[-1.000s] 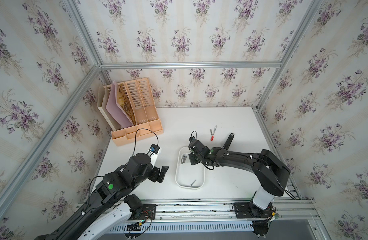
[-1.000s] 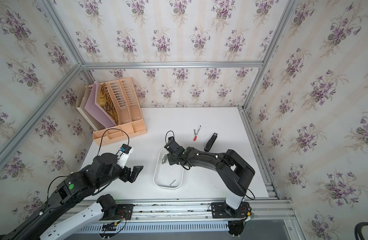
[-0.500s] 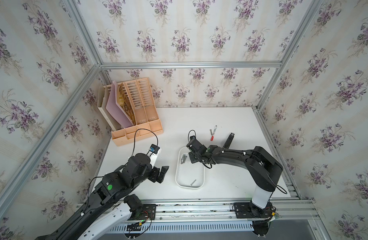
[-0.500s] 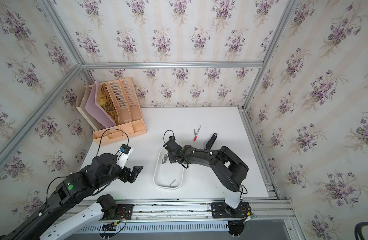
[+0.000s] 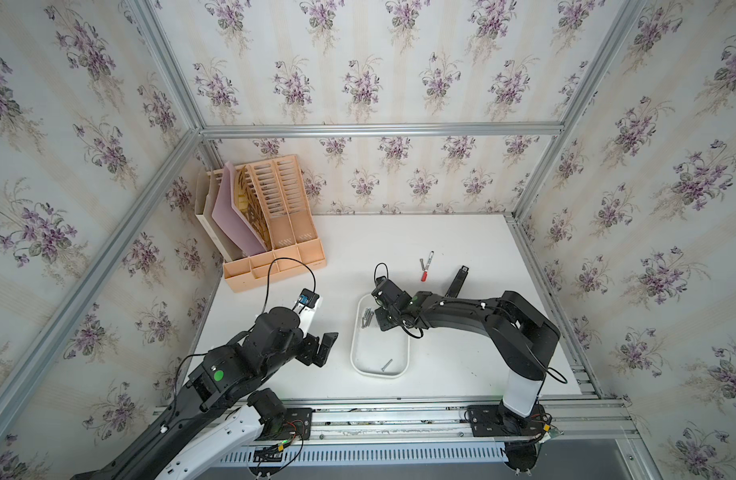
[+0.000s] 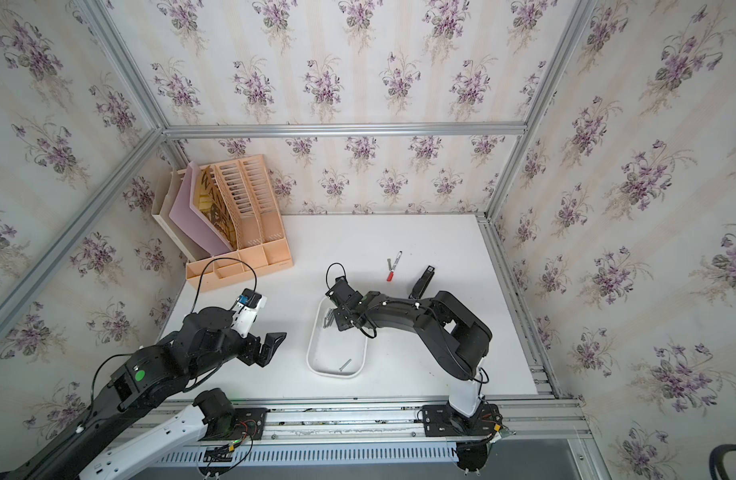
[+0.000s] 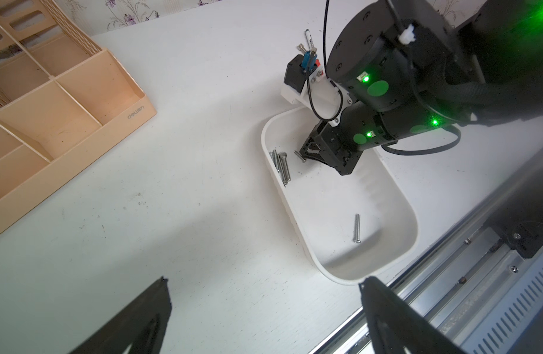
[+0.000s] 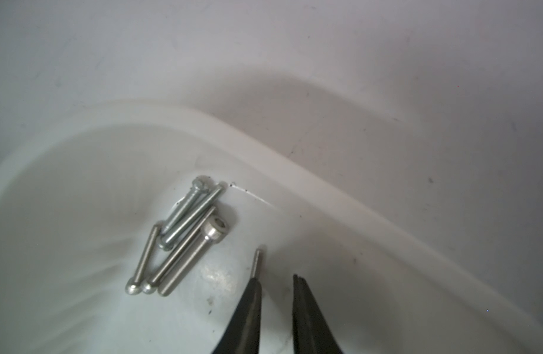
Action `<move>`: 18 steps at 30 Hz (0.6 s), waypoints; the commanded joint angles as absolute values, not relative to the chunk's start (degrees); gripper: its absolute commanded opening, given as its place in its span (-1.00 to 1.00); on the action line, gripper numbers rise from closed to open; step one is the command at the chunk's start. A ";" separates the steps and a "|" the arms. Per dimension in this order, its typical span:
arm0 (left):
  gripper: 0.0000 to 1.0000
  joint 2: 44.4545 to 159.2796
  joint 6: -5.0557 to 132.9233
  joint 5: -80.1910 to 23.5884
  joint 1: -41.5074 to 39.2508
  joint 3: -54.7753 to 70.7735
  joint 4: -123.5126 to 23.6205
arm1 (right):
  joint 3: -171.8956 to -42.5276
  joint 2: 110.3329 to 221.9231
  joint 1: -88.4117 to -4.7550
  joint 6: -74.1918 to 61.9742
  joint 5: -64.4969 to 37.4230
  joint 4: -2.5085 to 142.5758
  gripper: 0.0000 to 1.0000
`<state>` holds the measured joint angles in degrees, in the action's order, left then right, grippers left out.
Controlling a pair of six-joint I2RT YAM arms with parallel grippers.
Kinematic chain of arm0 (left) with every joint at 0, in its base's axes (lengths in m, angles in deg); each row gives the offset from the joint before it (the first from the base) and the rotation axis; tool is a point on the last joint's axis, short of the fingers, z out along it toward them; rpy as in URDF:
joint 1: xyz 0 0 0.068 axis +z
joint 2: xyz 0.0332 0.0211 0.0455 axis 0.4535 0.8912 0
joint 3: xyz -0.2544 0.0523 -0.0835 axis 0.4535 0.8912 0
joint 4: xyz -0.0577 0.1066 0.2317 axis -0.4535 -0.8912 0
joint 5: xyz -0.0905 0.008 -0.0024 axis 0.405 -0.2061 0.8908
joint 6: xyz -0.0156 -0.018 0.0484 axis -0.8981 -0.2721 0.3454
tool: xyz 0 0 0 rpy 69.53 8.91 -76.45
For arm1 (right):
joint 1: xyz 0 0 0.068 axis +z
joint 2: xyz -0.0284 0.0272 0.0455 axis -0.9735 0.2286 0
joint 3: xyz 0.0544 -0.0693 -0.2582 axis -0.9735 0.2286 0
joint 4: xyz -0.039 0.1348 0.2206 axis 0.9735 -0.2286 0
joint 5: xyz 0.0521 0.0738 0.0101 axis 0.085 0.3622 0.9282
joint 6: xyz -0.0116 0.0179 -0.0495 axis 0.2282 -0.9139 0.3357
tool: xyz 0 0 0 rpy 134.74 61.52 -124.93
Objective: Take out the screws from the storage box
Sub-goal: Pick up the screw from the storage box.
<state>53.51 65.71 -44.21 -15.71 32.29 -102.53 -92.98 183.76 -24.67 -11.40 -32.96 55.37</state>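
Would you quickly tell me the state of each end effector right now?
Left end effector: wide open, empty.
Right end effector: slightly open, gap empty; one screw sits just outside the gap.

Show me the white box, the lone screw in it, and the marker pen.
white box (image 5: 378, 345), in a top view, bare floor.
lone screw (image 7: 357, 228), left wrist view, mid-shaft.
marker pen (image 5: 424, 275), in a top view, red cap.

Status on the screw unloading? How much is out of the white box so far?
Done: one loose screw lies on the table beside the marker pen. In hand: nothing gripped; the right gripper is inside the storage box, jaws apart, a thin screw at one fingertip. The left gripper is open over the table. Left: that screw, a cluster of five, and a lone screw at the near end.
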 commanded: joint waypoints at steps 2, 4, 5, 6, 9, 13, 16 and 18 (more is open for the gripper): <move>0.98 53.41 65.81 -44.05 -15.65 31.97 -101.19 | -93.38 183.95 -24.59 -10.61 -29.79 56.64 -0.52; 0.98 53.33 65.85 -44.05 -15.68 31.91 -101.20 | -93.56 184.07 -24.49 -10.61 -29.75 56.51 -0.54; 0.98 53.33 65.82 -44.05 -15.72 31.97 -101.22 | -93.61 184.09 -24.49 -10.60 -29.91 56.36 -0.54; 0.99 53.33 65.81 -44.09 -15.66 31.95 -101.23 | -93.56 184.00 -24.49 -10.61 -30.00 56.42 -0.53; 0.98 53.24 65.80 -43.95 -15.66 31.97 -101.24 | -93.85 184.39 -24.45 -10.58 -29.65 56.43 -0.52; 0.99 53.19 65.85 -43.87 -15.67 31.89 -101.31 | -95.38 186.42 -24.43 -11.02 -31.54 54.32 -0.58; 0.98 53.12 65.79 -43.87 -15.61 31.93 -101.31 | -96.44 187.89 -24.48 -11.26 -32.44 53.11 -0.72; 0.99 53.15 65.82 -43.87 -15.64 31.94 -101.32 | -97.02 188.71 -24.48 -11.46 -32.86 52.38 -0.78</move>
<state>53.29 65.73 -43.91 -15.71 32.29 -102.55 -96.37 187.59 -24.45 -11.07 -31.56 55.08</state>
